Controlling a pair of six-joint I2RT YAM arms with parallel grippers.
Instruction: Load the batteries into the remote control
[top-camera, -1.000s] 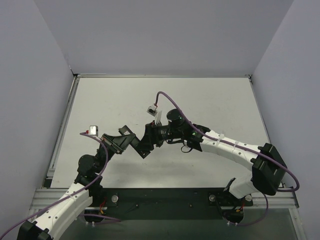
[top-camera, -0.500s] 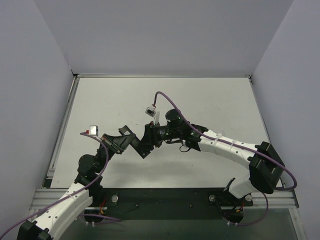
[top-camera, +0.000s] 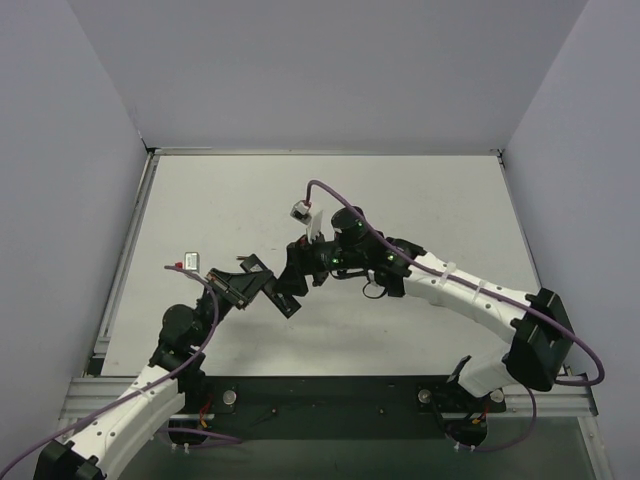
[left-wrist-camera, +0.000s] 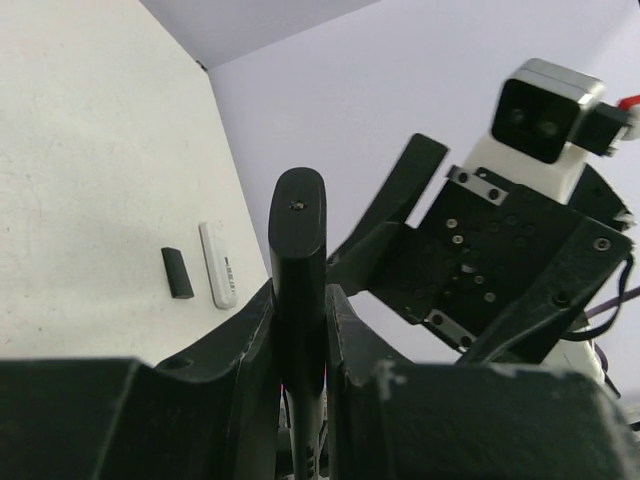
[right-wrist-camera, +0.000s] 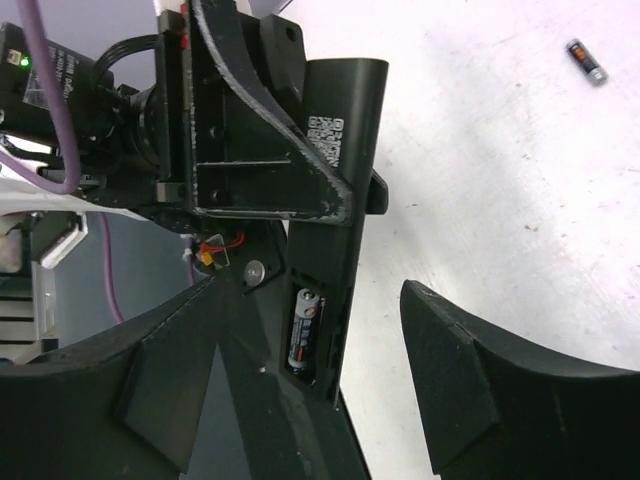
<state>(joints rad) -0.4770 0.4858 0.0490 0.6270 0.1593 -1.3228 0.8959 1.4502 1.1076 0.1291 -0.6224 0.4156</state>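
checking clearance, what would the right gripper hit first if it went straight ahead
Most likely the black remote held by the left gripper: it lies ahead of the right gripper's open fingers, one battery seated. Depth is unclear.

Held remote (right-wrist-camera: 349, 105) beyond right fingers (right-wrist-camera: 452, 378)

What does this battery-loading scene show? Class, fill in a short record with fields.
left gripper: shut on the black remote
right gripper: open, jaws short of that remote
open compartment: seated battery inside
loose battery: lying on the table
white remote: on the table, beside a small black piece
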